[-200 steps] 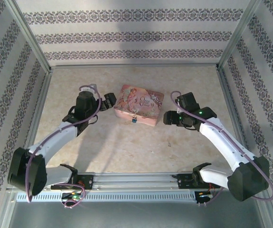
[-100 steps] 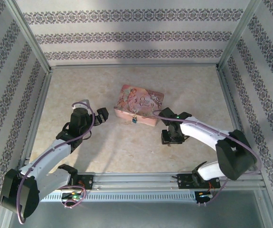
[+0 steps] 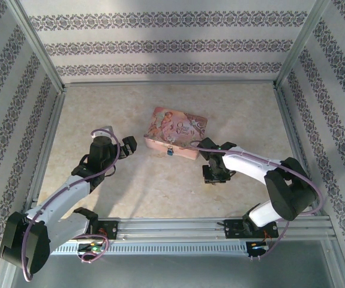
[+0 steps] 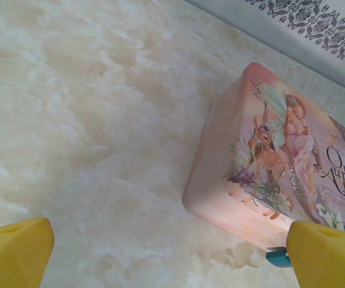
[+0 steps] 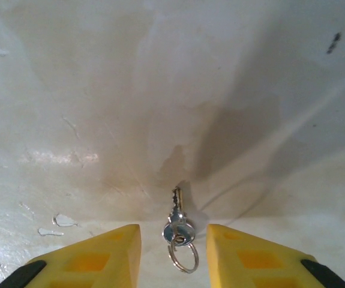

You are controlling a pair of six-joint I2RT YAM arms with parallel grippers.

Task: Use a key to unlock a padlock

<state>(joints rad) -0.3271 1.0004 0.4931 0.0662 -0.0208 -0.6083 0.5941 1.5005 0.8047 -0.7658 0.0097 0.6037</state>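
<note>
**Fingers on Both Sides of the Little Key**

The two yellow fingers (image 5: 94, 258) of the right gripper (image 3: 215, 176) stand about half open. One sits on each side of a small silvery metal key on a round ring (image 5: 177, 223). They hold nothing yet, and there is a gap on both sides.

The key lies flat on the pale stone-look table (image 3: 160, 192), near the front right corner of the flat pink picture tin (image 3: 175, 133).

To do this well, I think the fingers should press low on the table. They should pinch the key's round head, not the ring, so the thin blade pokes out straight.

The tiny silvery padlock with a blue part (image 3: 170, 152) hangs on the tin's front side. The left gripper (image 3: 128, 146) sits just left of the tin, wide open and empty.
</note>
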